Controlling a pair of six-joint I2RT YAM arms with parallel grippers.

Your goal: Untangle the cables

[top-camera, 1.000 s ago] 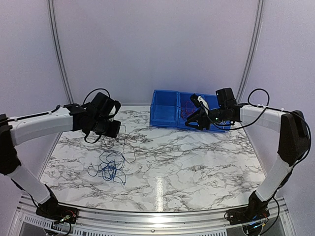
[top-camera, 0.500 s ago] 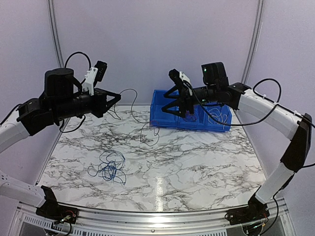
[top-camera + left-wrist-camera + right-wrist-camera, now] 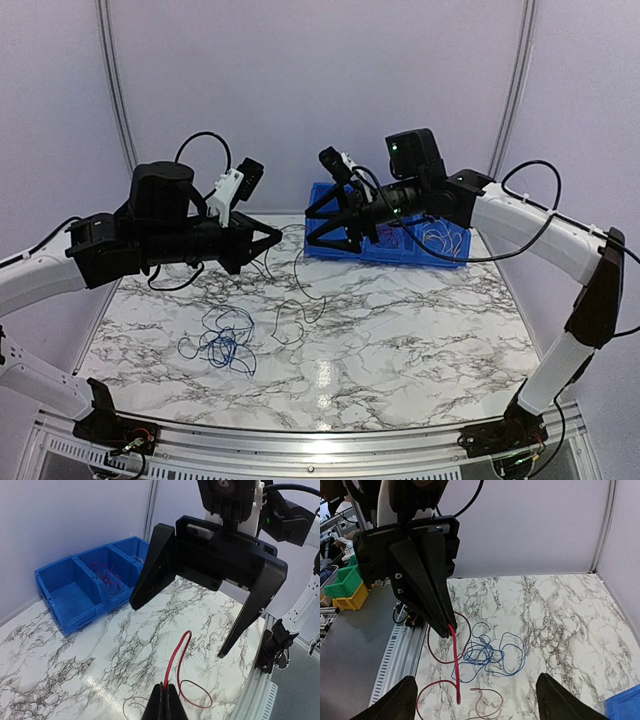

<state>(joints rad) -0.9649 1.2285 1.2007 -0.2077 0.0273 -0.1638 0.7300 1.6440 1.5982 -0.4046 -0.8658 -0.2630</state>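
My left gripper (image 3: 272, 238) is shut on a thin red cable (image 3: 178, 655), raised above the table's middle. The cable (image 3: 454, 662) hangs from its tips in loose loops down to the marble (image 3: 292, 300). My right gripper (image 3: 308, 231) faces it from the right, close by, jaws wide open and empty; its black fingers (image 3: 155, 565) stand on either side of the cable's top loop without touching it. A tangle of blue and dark cables (image 3: 222, 340) lies on the table at the near left, also seen in the right wrist view (image 3: 490, 655).
A blue three-part bin (image 3: 410, 250) stands at the back of the table behind the right gripper. Its middle part holds red wires (image 3: 107, 575), its right part pale ones (image 3: 440, 238). Green and yellow bins (image 3: 342, 585) sit off the table's front side.
The left gripper rose from beside the tangle with the red cable and swung right. The right gripper left the bin, moved left toward it and opened wide.
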